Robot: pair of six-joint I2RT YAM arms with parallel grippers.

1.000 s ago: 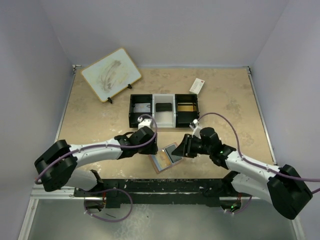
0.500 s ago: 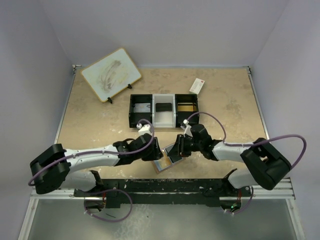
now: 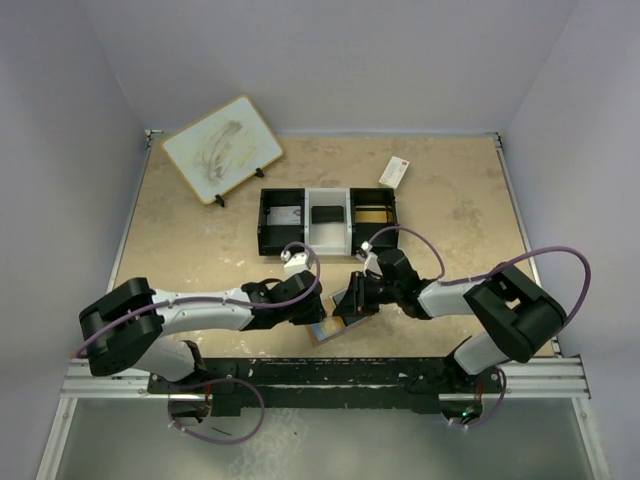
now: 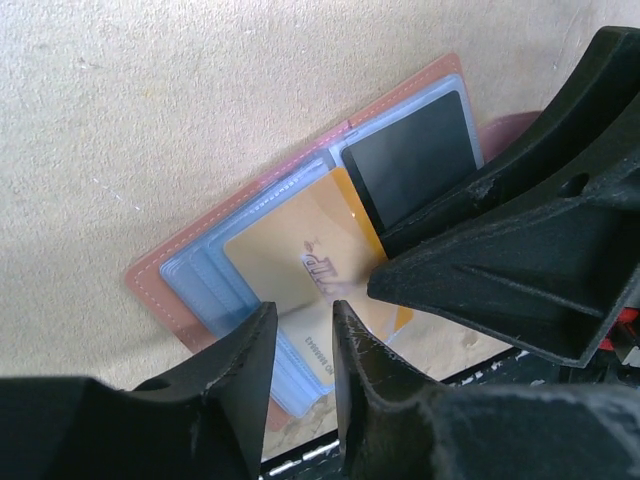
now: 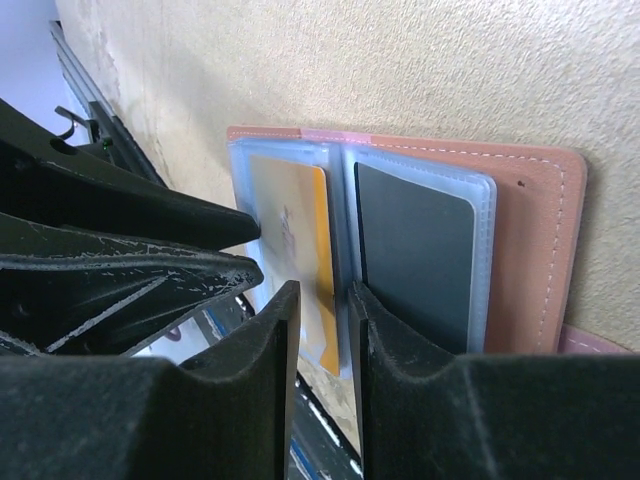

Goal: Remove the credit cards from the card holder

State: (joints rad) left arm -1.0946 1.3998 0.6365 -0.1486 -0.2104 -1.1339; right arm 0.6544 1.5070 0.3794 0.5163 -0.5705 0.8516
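Note:
The salmon card holder [image 4: 160, 280] lies open on the table by the near edge, its clear bluish pockets facing up. A gold credit card [image 4: 300, 255] sticks partly out of the left pocket, and a dark card [image 4: 410, 160] sits in the right pocket. My left gripper [image 4: 305, 335] hovers over the gold card's near end, jaws narrowly open, the card showing through the gap. My right gripper [image 5: 322, 300] stands narrowly open over the holder's middle fold, between the gold card [image 5: 300, 230] and the dark card [image 5: 415, 260]. From above, both grippers [image 3: 318, 312] [image 3: 345, 305] meet over the holder [image 3: 322, 331].
A black-and-white three-compartment tray [image 3: 265, 222] stands behind the holder with a card in each compartment. A white packet with a red end [image 3: 394, 172] lies at the back right, and a pale board on a stand [image 3: 221, 147] at the back left. The black rail [image 3: 330, 375] runs just in front of the holder.
Both grippers have come together over the open holder, the left from the left and the right from the right. Both pairs of jaws have narrowed.

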